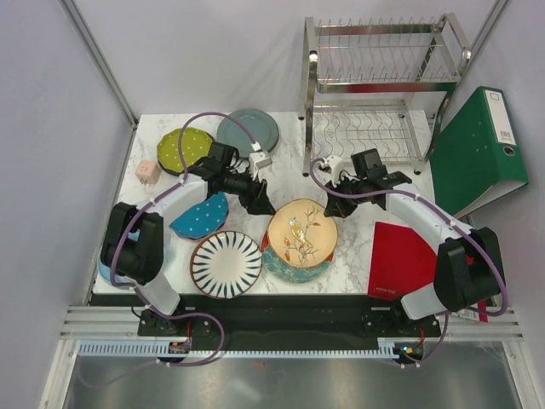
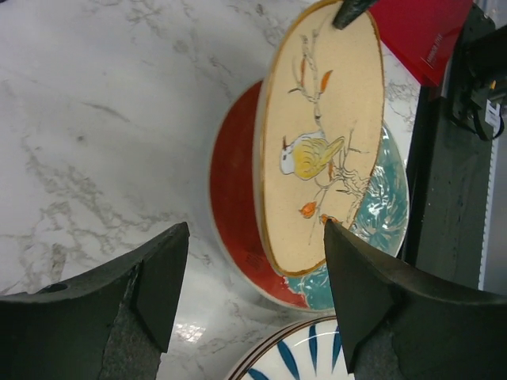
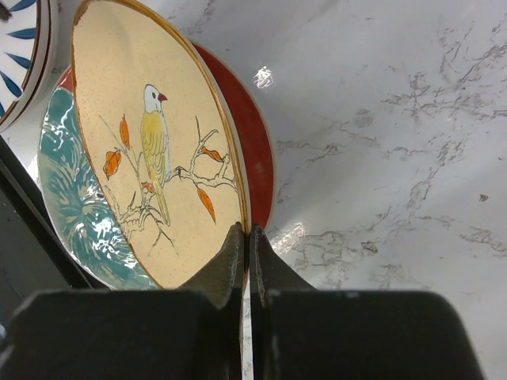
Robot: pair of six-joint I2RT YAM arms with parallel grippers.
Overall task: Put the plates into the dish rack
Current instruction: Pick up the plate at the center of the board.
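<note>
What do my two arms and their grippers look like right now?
Left arm and right arm: white curved links, bulky black joints, a lilac cable looped along each. Left gripper and right gripper: matte black wedge-shaped fingers.

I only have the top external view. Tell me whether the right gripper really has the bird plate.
Observer: It does. The right wrist view shows the right gripper shut on the rim of the bird plate, one finger on each face.
Operator: Report whether that plate is off the one beneath it.
Observer: Only partly. The pinched side is tilted up, and the opposite edge looks to rest on the red-and-teal plate.
Operator: Now give me the left gripper.
Observer: The left wrist view shows the left gripper open and holding nothing, facing the tilted plate.
</note>
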